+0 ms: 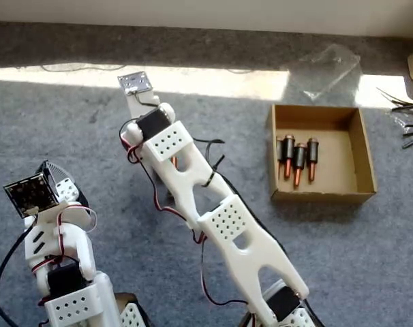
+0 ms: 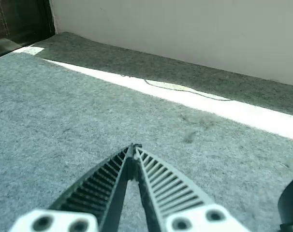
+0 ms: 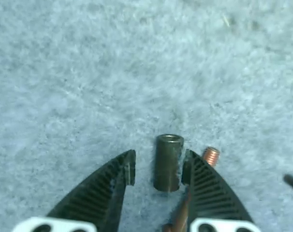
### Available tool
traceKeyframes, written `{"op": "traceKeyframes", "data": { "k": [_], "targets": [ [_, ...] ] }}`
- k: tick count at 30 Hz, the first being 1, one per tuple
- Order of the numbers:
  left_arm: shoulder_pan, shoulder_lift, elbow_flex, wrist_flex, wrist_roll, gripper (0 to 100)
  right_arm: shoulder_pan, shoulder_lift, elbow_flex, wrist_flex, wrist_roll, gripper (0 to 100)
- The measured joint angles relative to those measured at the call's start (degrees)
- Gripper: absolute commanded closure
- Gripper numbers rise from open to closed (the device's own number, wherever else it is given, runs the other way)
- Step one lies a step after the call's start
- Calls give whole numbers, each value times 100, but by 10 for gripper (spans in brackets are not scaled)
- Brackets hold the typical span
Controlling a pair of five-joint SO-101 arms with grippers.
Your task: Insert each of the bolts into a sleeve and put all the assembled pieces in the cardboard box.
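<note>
Across the middle of the desk [image 1: 90,116], the right arm [image 1: 227,221] stretches in a long diagonal from the near edge toward the far left, with its wrist bent down over the grey carpet-like cover. The right gripper [image 3: 159,155] points down at the cover with its fingers [image 3: 108,188] spread. A dark sleeve [image 3: 168,162] lies on its side between them, long axis flat on the cover and open bore facing the far side. It sits close against one finger, with a clear gap to the other. A copper bolt [image 3: 211,155] lies on the cover just beside that nearer finger and is partly hidden behind it. Its shaft runs roughly along the finger's length.

At the near left corner the left arm [image 1: 63,245] is folded back. The left gripper [image 2: 133,147] is held over bare cover with its fingers pressed together at the tips.

Well to the right, the cardboard box [image 1: 367,160] holds four assembled pieces [image 1: 299,158]. They lie side by side, roughly parallel, with copper ends pointing toward the near wall.
</note>
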Motion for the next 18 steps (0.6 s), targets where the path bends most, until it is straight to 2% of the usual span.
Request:
{"op": "traceKeyframes", "data": {
  "k": [15, 18],
  "targets": [
    [0, 0, 0, 0, 0, 994, 88, 536, -9, -44, -149, 851],
    [0, 0, 0, 0, 0, 994, 88, 545, -9, -44, -158, 893]
  ]
}}
